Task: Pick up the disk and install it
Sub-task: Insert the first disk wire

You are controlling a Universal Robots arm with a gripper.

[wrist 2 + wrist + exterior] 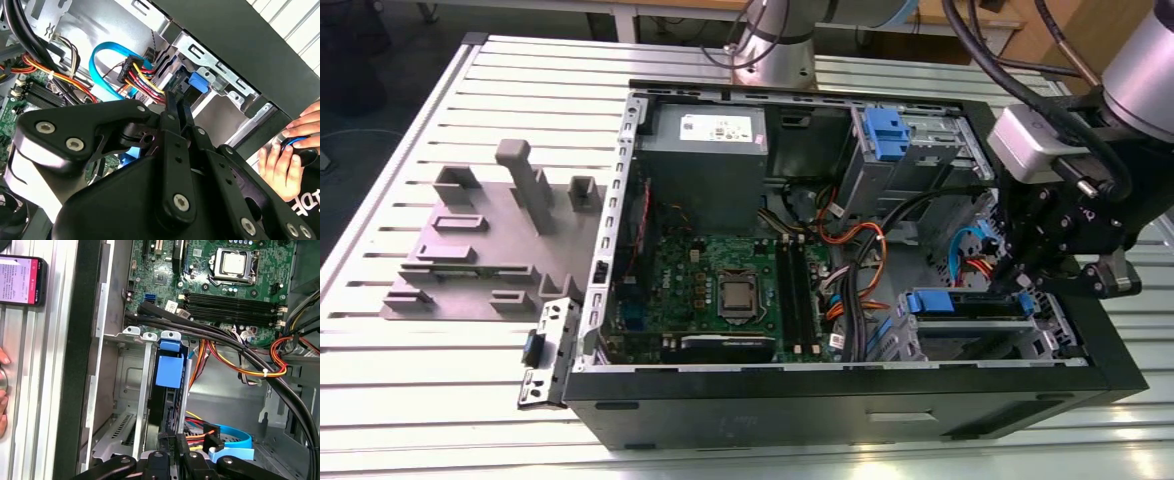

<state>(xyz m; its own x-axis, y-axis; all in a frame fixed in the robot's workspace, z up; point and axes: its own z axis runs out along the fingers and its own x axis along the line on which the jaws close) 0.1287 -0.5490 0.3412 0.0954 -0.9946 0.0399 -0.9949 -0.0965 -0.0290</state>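
1. Closest to the lens in the second wrist view is the gripper (176, 100). Its black linkage crowds the foreground, and the jaws are drawn close together, apparently clamped on the near edge of the disk (197, 82).
2. The disk stands on edge in the drive cage (131, 390) at the corner of the computer case (854, 400), with its blue carrier showing between the metal rails in the first wrist view – partly seated, by my judgement, not fully home.
3. To do this step well, keep the disk parallel to the rails. A slight tilt would likely jam the carrier against the cage wall.
4. Push straight along the slot with steady, light force, so that the grip does not slip off the thin edge.
5. Mind the cables (235, 347) – the black bundle and the orange-yellow leads run just beside the cage and could snag the linkage.
6. A person's hand (290, 150) rests on the table just outside the case wall, so the motion should be kept slow.
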